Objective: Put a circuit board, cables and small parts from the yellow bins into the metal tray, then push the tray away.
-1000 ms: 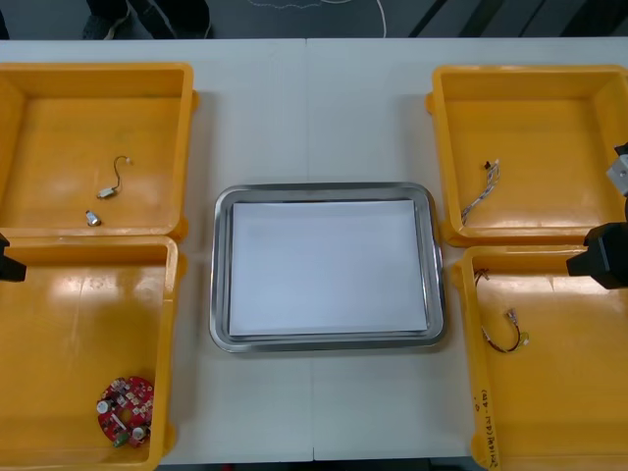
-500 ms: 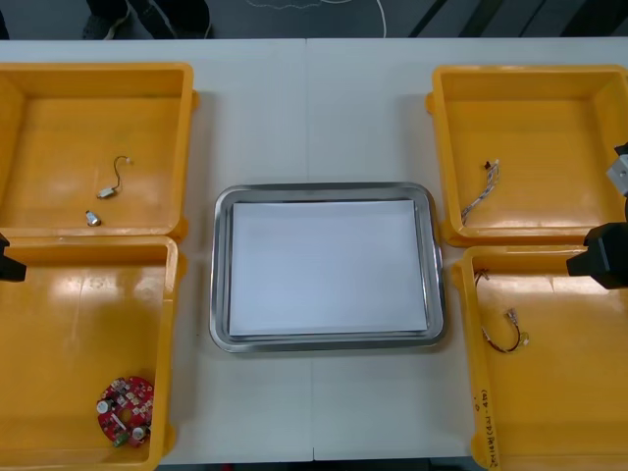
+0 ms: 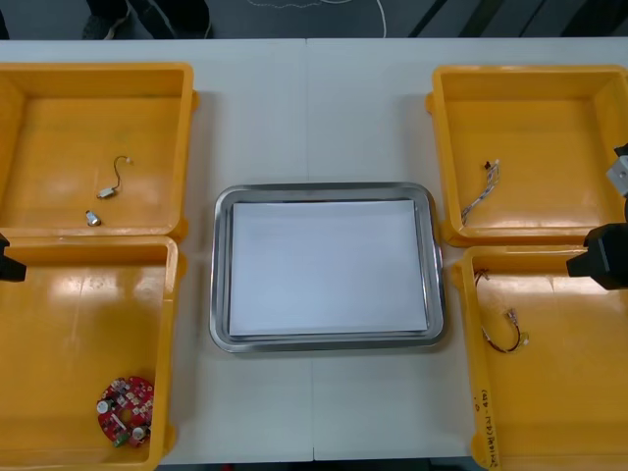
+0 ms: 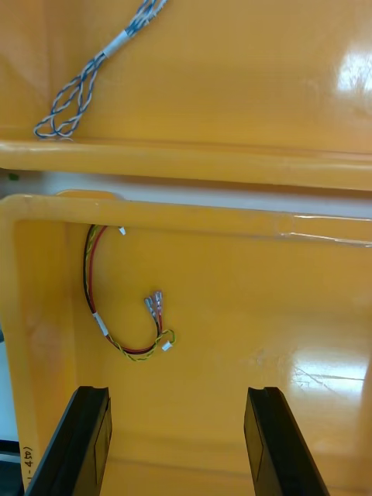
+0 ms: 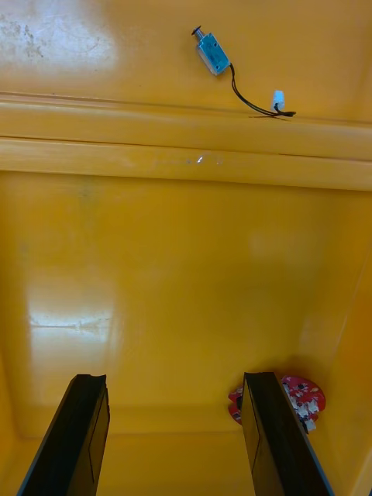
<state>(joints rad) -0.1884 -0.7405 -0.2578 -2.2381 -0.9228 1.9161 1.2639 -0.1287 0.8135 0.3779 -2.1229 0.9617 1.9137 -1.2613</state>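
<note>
A: Right gripper point(image 4: 178, 446) first?
B: We log its fingers wide apart, holding nothing, over the near right bin point(image 3: 549, 422). The red and yellow cable point(image 4: 101, 324) lies ahead of the fingers, close to the bin's tray-side wall. There is bare bin floor between and beside the fingers.
A: Left gripper point(image 5: 174, 442)?
B: Same, spread and empty, over the near left bin point(image 3: 78, 334). The circuit board point(image 3: 125, 409) sits just beside one finger, near that bin's corner. The rest of the floor is bare.
A: Farther out?
B: Over the rims we see a blue and white cable point(image 4: 115, 45) in the far right bin point(image 3: 549, 108). Two small metal parts point(image 3: 92, 218) lie in the far left bin point(image 3: 88, 108), one trailing a black cable point(image 5: 277, 99). The metal tray point(image 3: 324, 188), its white inside bare, lies between the bins on the light table point(image 3: 304, 108), with a strip of table either side.
A: Change from a second ago?
B: We find none; arms and things sit where they were.
</note>
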